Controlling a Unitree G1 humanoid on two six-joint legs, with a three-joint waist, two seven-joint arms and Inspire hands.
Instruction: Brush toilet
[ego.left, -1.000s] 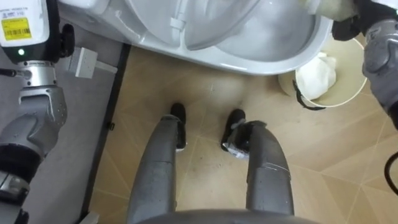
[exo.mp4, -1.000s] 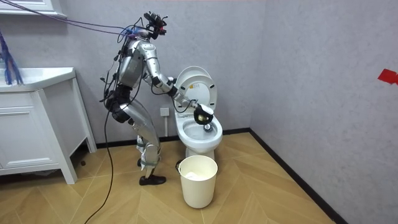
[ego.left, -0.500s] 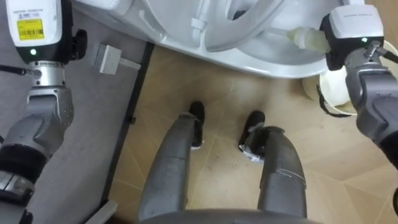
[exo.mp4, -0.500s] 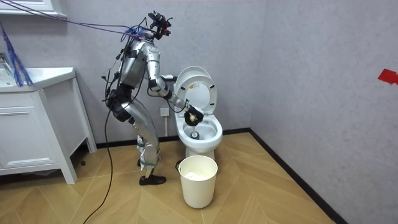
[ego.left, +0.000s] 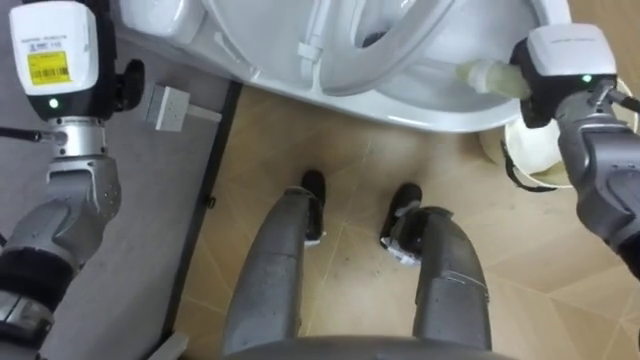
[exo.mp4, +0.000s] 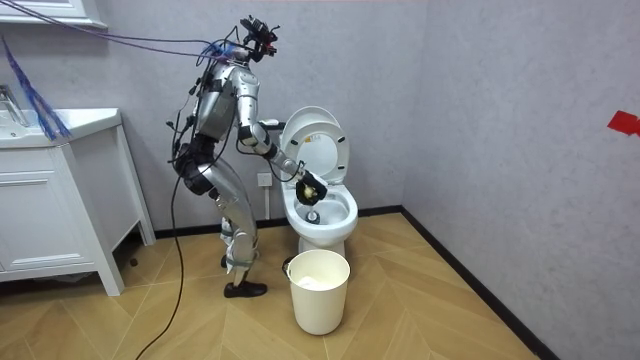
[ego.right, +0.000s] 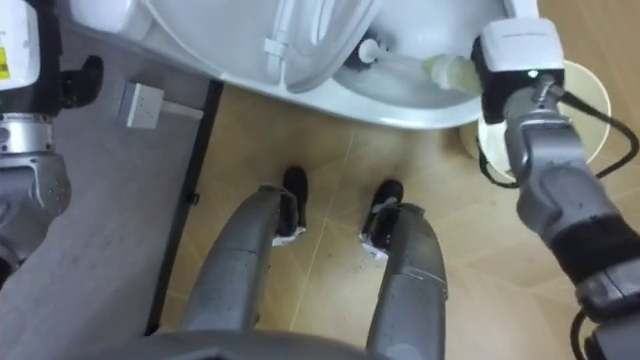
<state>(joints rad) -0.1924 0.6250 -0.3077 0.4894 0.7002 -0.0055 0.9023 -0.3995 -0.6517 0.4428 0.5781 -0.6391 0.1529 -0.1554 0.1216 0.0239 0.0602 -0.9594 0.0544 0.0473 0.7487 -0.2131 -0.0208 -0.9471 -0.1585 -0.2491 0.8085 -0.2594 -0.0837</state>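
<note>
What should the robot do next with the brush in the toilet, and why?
Probably sweep the toilet brush along the bowl's inner wall. The robot hand is over the toilet rim, the brush reaches inside the bowl and the seat is up, so scrubbing seems the natural next bit.

White toilet rim along top, pale bin right, wooden floor

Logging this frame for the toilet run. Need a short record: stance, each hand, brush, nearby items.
stance: standing, facing the toilet, lid up
right hand: holds the toilet brush
toilet brush: reaches into the bowl
left hand: at robot's left, near the wall
nearby: white bin on the floor at robot's right
</note>
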